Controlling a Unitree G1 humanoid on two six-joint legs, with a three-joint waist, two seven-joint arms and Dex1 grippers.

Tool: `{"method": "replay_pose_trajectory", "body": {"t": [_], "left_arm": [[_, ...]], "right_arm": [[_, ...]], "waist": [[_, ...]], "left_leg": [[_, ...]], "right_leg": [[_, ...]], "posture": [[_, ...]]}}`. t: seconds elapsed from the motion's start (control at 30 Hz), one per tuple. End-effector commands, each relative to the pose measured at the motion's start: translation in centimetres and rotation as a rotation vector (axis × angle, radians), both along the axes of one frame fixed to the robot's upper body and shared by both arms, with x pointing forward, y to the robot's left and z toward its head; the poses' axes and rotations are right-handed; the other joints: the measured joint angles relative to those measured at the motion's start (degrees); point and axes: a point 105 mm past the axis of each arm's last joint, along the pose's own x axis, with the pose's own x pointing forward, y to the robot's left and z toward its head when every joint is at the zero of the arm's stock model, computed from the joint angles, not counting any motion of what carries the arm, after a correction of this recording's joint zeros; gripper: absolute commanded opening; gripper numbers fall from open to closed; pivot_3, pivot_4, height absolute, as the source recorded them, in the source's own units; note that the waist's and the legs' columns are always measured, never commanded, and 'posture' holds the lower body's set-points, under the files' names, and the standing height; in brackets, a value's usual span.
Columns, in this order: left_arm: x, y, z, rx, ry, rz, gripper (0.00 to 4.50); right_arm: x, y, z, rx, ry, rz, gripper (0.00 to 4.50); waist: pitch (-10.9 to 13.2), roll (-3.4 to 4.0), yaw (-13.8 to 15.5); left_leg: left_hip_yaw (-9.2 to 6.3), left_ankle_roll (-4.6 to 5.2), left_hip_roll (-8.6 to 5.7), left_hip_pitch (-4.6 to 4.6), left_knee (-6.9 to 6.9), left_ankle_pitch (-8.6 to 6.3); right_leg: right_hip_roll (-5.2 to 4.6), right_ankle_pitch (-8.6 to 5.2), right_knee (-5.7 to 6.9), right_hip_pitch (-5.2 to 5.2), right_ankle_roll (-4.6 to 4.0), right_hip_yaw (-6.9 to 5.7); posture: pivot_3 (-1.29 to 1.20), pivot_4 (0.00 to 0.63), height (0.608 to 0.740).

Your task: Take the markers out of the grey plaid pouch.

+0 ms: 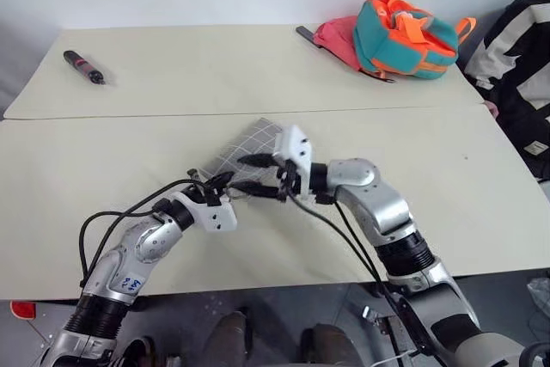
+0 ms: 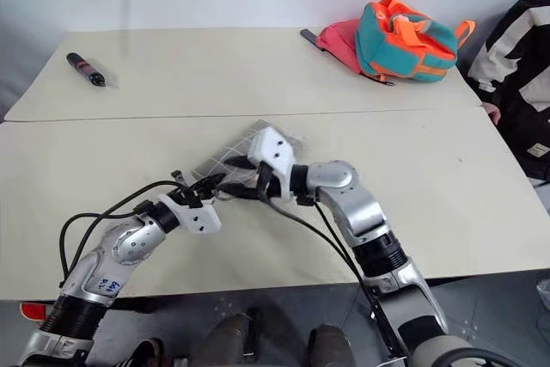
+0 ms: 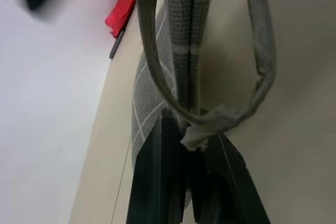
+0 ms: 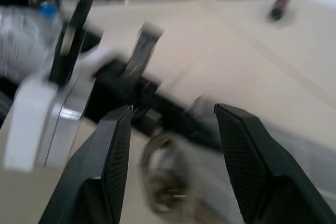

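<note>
The grey plaid pouch (image 1: pixel 251 150) sits lifted off the cream surface (image 1: pixel 447 195) near the middle of the head views, with the left tool (image 1: pixel 225 185) at its seven-o'clock end, clamped tight on the fabric beside the small loop (image 3: pixel 252 51). The right tool (image 4: pixel 173 121) stands roughly half open with nothing in it, pointing across at that same end. The step looks like opening the pouch: the right tool must find the zip or mouth while the left holds firm.
</note>
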Motion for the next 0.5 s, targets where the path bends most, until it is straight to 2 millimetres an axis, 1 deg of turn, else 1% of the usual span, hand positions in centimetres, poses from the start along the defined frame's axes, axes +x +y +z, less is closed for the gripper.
{"method": "replay_pose_trajectory", "body": {"t": [0.03, 0.1, 0.17, 0.23, 0.43, 0.5], "left_arm": [[-0.5, -0.8, -0.2, 0.012, 0.006, -0.029, 0.00], [-0.6, -0.8, -0.1, 0.008, 0.001, -0.029, 0.00], [-0.7, -0.7, -0.2, 0.014, 0.003, -0.021, 0.00], [-0.7, -0.5, -0.4, 0.020, 0.006, -0.013, 0.00], [-0.5, -0.4, -0.1, 0.014, -0.006, -0.002, 0.00], [-0.5, -0.4, -0.1, 0.015, -0.009, -0.004, 0.00]], "right_arm": [[0.6, 0.1, 1.4, 0.009, -0.054, -0.018, 2.57], [1.3, 0.2, 1.9, 0.038, -0.035, -0.053, 2.57], [1.2, 0.1, 2.0, 0.042, -0.007, -0.045, 2.57], [1.0, -0.1, 1.8, 0.030, 0.014, -0.032, 2.57], [1.1, -0.7, 0.7, -0.061, -0.036, -0.027, 2.57], [1.3, -1.0, 0.6, -0.076, -0.043, -0.029, 2.21]], "waist": [[0.0, 0.00, 0.0], [0.0, 0.00, -0.1], [0.0, -0.01, -0.1], [0.0, -0.03, -0.1], [0.0, -0.03, -0.1], [0.0, -0.03, -0.1]], "left_leg": [[0.02, 0.00, 0.00, 0.00, 0.00, 0.00], [0.06, 0.00, 0.02, 0.01, 0.00, 0.00], [0.08, 0.00, 0.06, 0.01, 0.00, 0.00], [0.08, 0.00, 0.07, 0.02, 0.00, 0.00], [0.13, 0.00, 0.07, 0.01, 0.00, 0.00], [0.15, 0.01, 0.07, 0.01, 0.00, 0.00]], "right_leg": [[0.00, 0.00, 0.00, 0.00, 0.00, 0.00], [0.02, 0.00, 0.00, 0.00, 0.00, 0.00], [0.03, 0.00, 0.00, -0.02, 0.00, 0.00], [0.04, 0.00, 0.01, -0.03, 0.00, 0.00], [0.03, 0.00, 0.01, -0.04, 0.00, 0.00], [0.02, 0.00, 0.00, -0.04, 0.00, 0.00]], "posture": [[0.00, 0.150, 0.740], [0.00, 0.150, 0.740], [0.00, 0.150, 0.740], [0.00, 0.150, 0.740], [0.00, 0.150, 0.740], [0.00, 0.150, 0.740]]}}
